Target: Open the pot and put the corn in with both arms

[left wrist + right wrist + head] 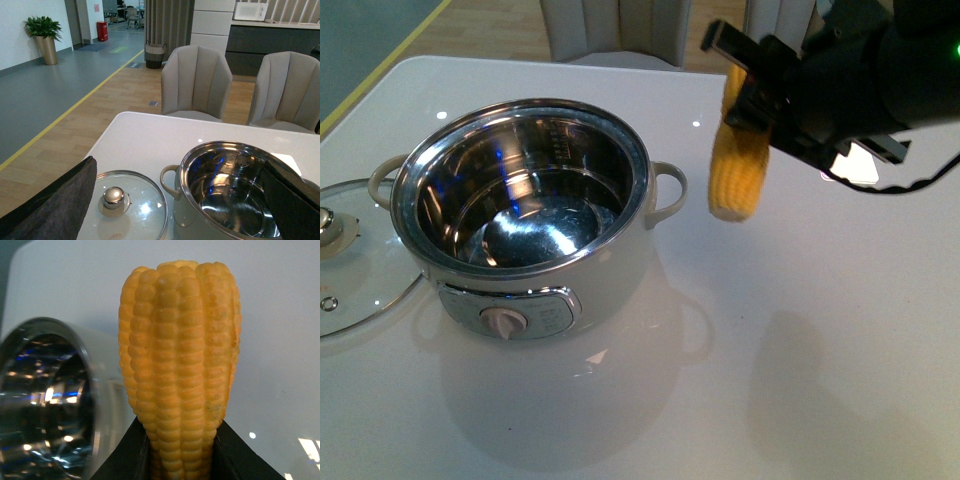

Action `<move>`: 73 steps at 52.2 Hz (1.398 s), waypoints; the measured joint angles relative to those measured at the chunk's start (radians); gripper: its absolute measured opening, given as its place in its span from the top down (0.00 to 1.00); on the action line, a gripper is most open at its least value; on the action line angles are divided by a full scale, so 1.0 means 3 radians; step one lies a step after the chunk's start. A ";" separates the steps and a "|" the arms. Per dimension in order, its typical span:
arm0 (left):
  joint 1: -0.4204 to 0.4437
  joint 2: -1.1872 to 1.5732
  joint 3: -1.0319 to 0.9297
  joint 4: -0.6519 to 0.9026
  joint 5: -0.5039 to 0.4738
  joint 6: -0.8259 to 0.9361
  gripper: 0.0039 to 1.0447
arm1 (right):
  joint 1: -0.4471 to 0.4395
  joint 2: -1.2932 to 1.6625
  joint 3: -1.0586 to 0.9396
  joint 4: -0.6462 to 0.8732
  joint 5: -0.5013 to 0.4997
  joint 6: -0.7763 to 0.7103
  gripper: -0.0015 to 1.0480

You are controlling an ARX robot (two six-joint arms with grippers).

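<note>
The cream-white pot (pixel 582 268) stands open on the white table, its steel bowl empty; it also shows in the left wrist view (pixel 187 210) and in the right wrist view (pixel 45 405). My right gripper (pixel 748 95) is shut on the yellow corn (pixel 735 175), which hangs thick end down in the air just right of the pot's right handle (pixel 667 188). In the right wrist view the corn (pixel 181 355) fills the middle between the black fingers (pixel 125 455). My left gripper (pixel 185 200) is open and empty, its black fingers (pixel 55 205) wide apart above the lid and pot.
The glass lid (pixel 350 265) with a steel knob lies flat on the table left of the pot, also seen in the left wrist view (pixel 130 205). Two grey chairs (pixel 197 82) stand behind the table's far edge.
</note>
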State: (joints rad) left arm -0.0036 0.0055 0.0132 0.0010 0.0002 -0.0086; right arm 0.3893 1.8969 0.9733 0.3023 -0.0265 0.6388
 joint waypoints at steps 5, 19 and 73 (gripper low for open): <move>0.0000 0.0000 0.0000 0.0000 0.0000 0.0000 0.06 | 0.0153 0.0004 0.0240 -0.0085 -0.0018 0.0256 0.81; 0.0000 0.0000 0.0000 0.0000 -0.0001 0.0000 0.06 | 0.0306 0.0299 0.0815 -0.0215 -0.0243 0.0767 0.81; 0.0000 0.0000 0.0000 0.0000 0.0000 0.0000 0.06 | 0.0800 0.1226 0.1790 -0.0907 -0.0341 0.0954 0.83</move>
State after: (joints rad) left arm -0.0036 0.0055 0.0132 0.0010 0.0002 -0.0086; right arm 0.6292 2.2646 1.5105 0.0303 -0.1287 0.9249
